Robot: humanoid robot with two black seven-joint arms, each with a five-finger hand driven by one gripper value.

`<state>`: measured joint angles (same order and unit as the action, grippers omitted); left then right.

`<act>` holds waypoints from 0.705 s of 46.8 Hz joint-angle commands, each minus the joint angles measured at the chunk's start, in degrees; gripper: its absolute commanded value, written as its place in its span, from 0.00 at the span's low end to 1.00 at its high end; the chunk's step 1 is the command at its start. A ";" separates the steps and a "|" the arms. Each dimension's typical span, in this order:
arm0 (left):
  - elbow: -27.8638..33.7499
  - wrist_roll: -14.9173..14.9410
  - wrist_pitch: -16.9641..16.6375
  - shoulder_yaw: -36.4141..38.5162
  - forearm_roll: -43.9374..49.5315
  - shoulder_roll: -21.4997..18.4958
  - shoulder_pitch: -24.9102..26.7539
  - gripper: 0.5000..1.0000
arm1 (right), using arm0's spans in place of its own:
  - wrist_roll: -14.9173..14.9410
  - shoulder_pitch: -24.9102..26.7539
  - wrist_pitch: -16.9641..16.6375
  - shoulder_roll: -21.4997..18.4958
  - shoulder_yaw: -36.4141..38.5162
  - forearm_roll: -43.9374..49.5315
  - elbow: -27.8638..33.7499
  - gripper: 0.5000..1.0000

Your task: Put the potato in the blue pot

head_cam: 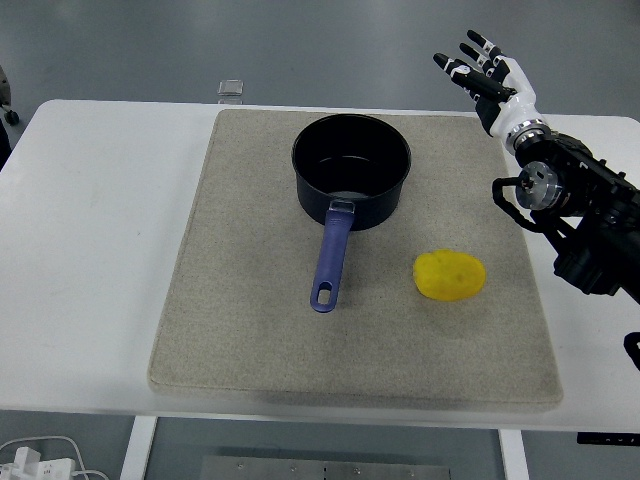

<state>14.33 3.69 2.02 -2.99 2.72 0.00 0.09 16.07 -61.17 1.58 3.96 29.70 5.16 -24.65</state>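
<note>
Starting at the left, the white table [90,240] lies bare on that side, and a bit of the black left arm shows at the picture's edge. Down in the bottom left corner, below the table's near edge, a bit of white cable [40,455] trails on the floor. Moving in, a beige mat [230,320] covers the middle of the table, and just past its far edge sits a small clear object [231,90], too small to make out. On the mat's far half stands the blue pot [351,170], upright, dark inside and with nothing in it, its blue handle [331,262] pointing toward the near edge and sticking out above the mat. To the right of the handle, near it but apart, the potato [450,276] rests on the mat, yellow and on its side, untouched and outside the pot. Further right, the right hand [487,78] is raised past the mat's far right corner, well apart from the potato. Its fingers are spread and point up and to the left, holding nothing. Behind it the black arm [590,225] comes in from the right edge.
</note>
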 commanded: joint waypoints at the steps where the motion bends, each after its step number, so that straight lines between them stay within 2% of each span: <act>1: 0.17 0.00 0.00 0.00 0.00 0.00 0.00 0.99 | 0.10 0.00 0.00 -0.01 0.01 0.03 -0.05 0.85; 17: -0.09 0.00 0.00 0.00 0.09 0.00 0.09 0.98 | 0.10 0.53 -0.26 0.17 -0.08 0.21 -0.93 0.85; 22: -0.09 0.00 0.00 -0.09 0.09 0.00 0.09 0.98 | 0.71 0.88 -1.58 1.22 0.01 0.38 -2.33 0.85; 28: -0.09 0.00 0.00 -0.09 0.17 0.00 0.09 0.98 | 1.77 2.98 -3.42 5.08 -0.17 0.82 -6.02 0.85; 33: -0.09 0.00 0.00 -0.09 0.09 0.00 0.09 0.99 | 1.85 5.18 -3.51 9.65 -0.35 1.26 -12.08 0.85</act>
<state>14.23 3.69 2.02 -3.07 2.85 0.00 0.18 17.92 -57.27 -1.91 10.87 29.45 6.07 -33.16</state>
